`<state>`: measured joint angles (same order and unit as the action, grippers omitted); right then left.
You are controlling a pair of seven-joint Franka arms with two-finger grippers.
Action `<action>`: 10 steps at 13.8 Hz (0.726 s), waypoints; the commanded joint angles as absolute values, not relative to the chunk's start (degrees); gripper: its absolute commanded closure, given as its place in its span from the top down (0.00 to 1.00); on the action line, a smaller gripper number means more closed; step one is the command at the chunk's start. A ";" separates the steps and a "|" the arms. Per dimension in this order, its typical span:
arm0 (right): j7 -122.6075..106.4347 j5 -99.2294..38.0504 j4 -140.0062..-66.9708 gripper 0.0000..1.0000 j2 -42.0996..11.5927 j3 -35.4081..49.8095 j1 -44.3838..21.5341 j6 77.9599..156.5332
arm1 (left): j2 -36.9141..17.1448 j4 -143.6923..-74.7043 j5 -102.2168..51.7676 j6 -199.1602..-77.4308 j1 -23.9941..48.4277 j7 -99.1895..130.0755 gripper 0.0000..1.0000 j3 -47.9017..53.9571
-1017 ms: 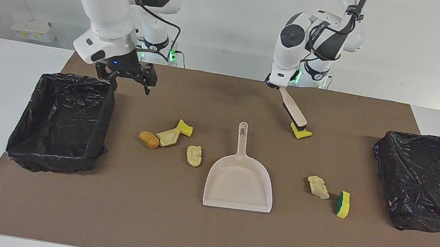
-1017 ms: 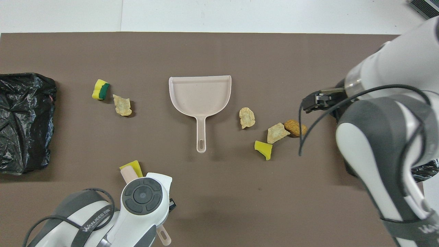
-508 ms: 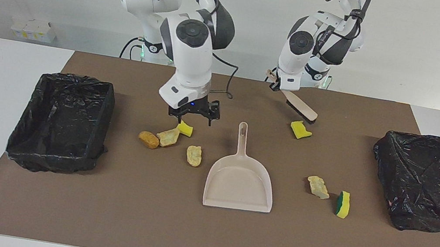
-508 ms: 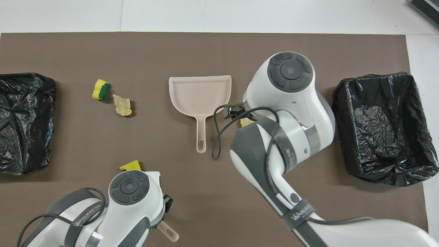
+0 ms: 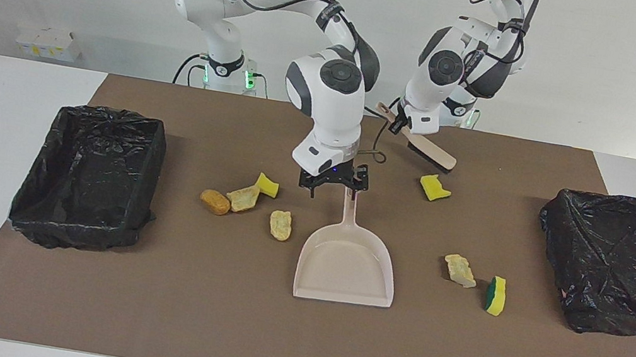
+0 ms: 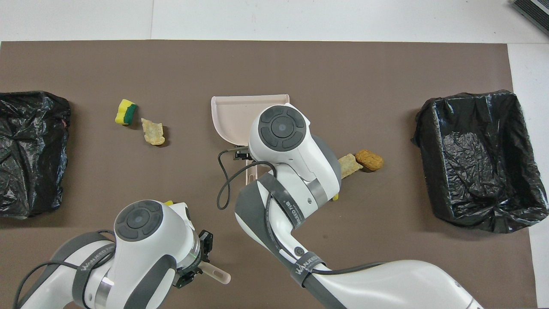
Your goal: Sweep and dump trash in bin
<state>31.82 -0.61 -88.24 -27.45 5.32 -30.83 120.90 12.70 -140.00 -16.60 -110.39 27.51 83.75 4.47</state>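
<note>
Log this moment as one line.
left gripper: shut on brush | right gripper: open over dustpan handle | trash: unswept

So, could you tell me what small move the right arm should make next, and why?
Probably lower the right gripper, open above the dustpan handle, and close on it. The pan lies flat and unheld, while the left gripper, over the mat near the robots, already holds the brush; the trash remains unswept.

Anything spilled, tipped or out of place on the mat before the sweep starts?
Nothing stands out. The trash scraps lie loose on the mat either side of the dustpan, as expected; none are swept yet. Both bins sit upright, liners intact.
</note>
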 commanded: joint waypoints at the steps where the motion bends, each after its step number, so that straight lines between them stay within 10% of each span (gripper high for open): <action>1: 32.87 -1.58 -86.57 0.99 -29.27 5.01 -31.72 121.82 | 10.82 -139.40 -18.19 -113.72 22.78 84.02 0.00 5.01; 10: 34.89 1.22 -90.44 0.81 -29.18 4.83 -35.33 124.54 | 0.89 -126.66 -13.72 -117.16 9.15 75.87 0.00 4.83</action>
<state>32.21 -0.36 -89.06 -29.21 5.23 -34.17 122.40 3.95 -130.52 -15.60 -117.81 11.49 78.28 4.29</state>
